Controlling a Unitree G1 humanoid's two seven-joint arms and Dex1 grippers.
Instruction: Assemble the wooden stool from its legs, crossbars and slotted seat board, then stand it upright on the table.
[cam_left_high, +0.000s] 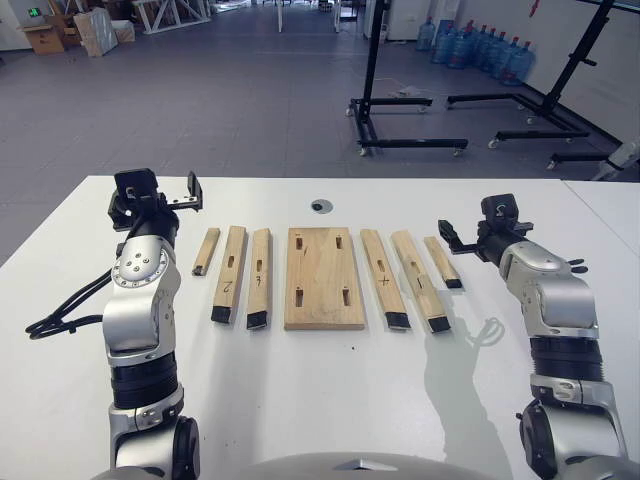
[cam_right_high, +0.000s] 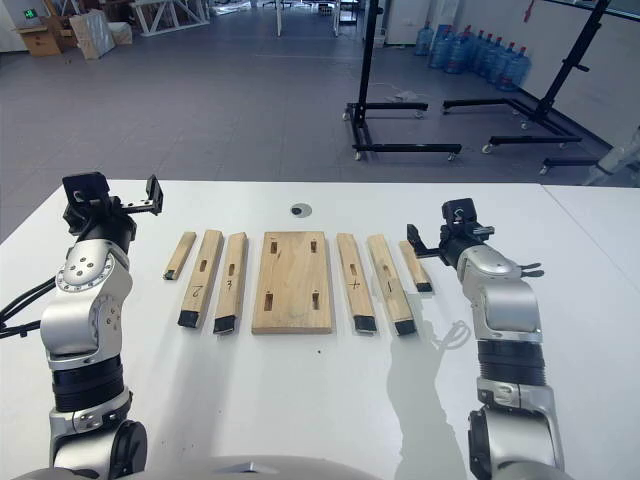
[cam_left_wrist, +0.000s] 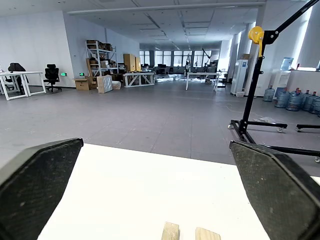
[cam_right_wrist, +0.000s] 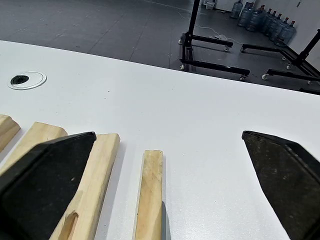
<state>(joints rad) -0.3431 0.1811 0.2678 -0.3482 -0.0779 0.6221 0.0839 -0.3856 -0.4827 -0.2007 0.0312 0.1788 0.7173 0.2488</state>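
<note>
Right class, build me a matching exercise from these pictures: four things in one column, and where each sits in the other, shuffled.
1. slotted seat board
2. short bar with a black tip
3. round cable port
4. left gripper

A. raised off the table, left of the row, jaws open
B. beyond the row, set in the tabletop
C. middle of the row
D. right end of the row

Pairs: 1-C, 2-D, 3-B, 4-A

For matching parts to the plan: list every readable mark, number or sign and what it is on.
"2": handwritten on the second piece from the left.
"+": handwritten on the first piece right of the seat board.
Too faint to read: marks on the third piece from the left and the second piece right of the board.
Too small to read: green sign in the room behind.
</note>
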